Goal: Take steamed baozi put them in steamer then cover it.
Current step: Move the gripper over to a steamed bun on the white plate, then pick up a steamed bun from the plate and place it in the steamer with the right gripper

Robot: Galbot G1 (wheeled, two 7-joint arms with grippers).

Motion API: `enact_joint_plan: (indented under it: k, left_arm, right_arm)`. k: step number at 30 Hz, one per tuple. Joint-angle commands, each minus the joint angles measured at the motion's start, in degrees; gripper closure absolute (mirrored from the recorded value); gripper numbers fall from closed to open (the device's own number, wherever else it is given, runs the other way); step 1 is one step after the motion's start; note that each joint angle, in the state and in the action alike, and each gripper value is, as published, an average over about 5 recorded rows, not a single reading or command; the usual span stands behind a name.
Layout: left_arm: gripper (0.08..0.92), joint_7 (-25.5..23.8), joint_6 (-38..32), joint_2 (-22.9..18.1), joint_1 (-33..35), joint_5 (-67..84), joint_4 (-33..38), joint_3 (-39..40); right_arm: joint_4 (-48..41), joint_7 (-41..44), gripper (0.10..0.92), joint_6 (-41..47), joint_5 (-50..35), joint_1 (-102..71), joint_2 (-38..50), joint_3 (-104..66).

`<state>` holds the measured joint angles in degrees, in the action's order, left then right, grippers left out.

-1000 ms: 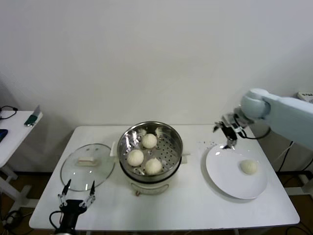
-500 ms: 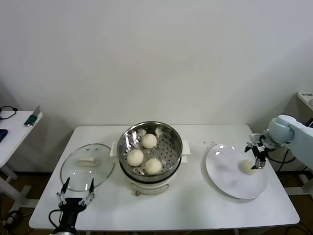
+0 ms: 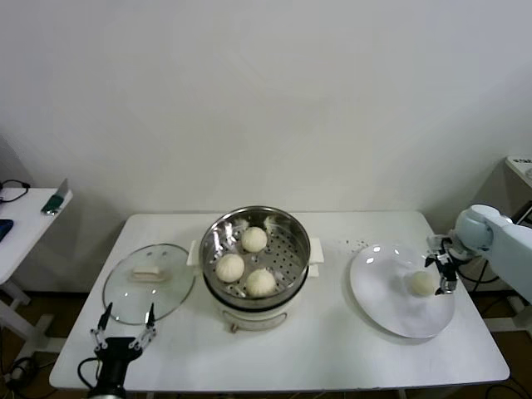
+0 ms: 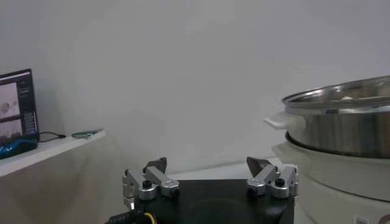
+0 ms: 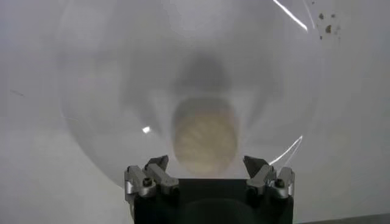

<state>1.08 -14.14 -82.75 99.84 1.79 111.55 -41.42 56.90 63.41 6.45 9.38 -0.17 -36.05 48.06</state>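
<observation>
Right gripper (image 3: 444, 268) has dropped to the last round cream-white baozi (image 3: 422, 283) on the flat white plate (image 3: 391, 312), fingers wide around it, left gripper (image 3: 121, 329) waiting low, fingers wide.

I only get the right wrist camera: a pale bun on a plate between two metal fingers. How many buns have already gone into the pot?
Observer: Three steamed baozi sit on the steamer tray; the one you see is the last on the plate.
Operator: Is the lid on?
Observer: No, the glass lid lies flat on the table, on the steamer's left.
Operator: Is the other arm busy?
Observer: The left gripper waits open near the table's front edge, by the lid.
</observation>
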Motion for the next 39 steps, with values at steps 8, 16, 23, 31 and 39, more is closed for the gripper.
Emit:
enact_joint_plan:
  k: [8, 16, 23, 31, 39]
  left_arm:
    - [0.177, 0.4, 0.2, 0.1, 0.0, -0.5, -0.1, -0.1]
    - [0.177, 0.4, 0.4, 0.1, -0.1, -0.5, -0.3, 0.0]
    - [0.177, 0.5, 0.5, 0.1, -0.1, -0.6, -0.2, 0.0]
    - [0.177, 0.4, 0.6, 0.2, 0.3, -0.7, 0.2, 0.2]
    - [0.177, 0.1, 0.5, 0.4, 1.1, -1.4, 0.8, 1.4]
  right_arm:
    - [-7.6, 0.7, 0.203, -1.9, 2.3, -0.4, -6.7, 0.7]
    - [-8.5, 1.3, 0.217, -2.5, 2.0, 0.5, -7.3, 1.6]
    - [-7.5, 1.2, 0.297, -2.2, 0.7, 0.9, -6.6, 2.0]
    - [-2.9, 0.7, 0.346, 0.7, -8.4, 9.8, -4.1, 9.5]
    - [3.1, -0.8, 0.344, 6.5, -28.4, 34.6, -7.7, 30.2]
